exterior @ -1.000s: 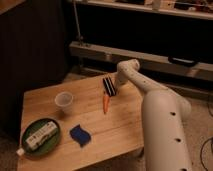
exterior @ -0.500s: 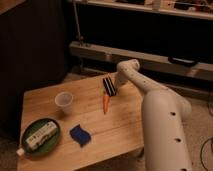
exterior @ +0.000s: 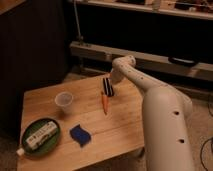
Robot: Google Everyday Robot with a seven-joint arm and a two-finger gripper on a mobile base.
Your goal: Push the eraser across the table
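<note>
At the near-left corner of the table (exterior: 125, 137) sits a round green plate (exterior: 54, 145), its rim close to the near edge. A pale oblong thing (exterior: 40, 136) lies slantwise in it, one end pointing toward that corner; what it is cannot be told. Just right of the plate, near the near edge and about midway along it, lies a blue wavy-edged sponge (exterior: 80, 134), flat on the planks and apart from the plate.

Farther in, toward the left edge, a small clear cup (exterior: 63, 101) stands upright with its mouth up. To its right, about the middle of the tabletop, an orange carrot-shaped thing (exterior: 104, 102) lies with its thin end toward the near edge.

Just beyond the carrot's thick end, close to the far edge and a little right of its middle, lies the eraser (exterior: 107, 86), a black block with a pale stripe along it, its length running from near to far.

The white arm (exterior: 165, 115) rises past the right edge and bends over the far-right part of the tabletop. Its gripper (exterior: 111, 79) hangs at the far end of the eraser. The claw is fully closed, fingers together, with nothing seen held between them; whether it touches the eraser cannot be told
</note>
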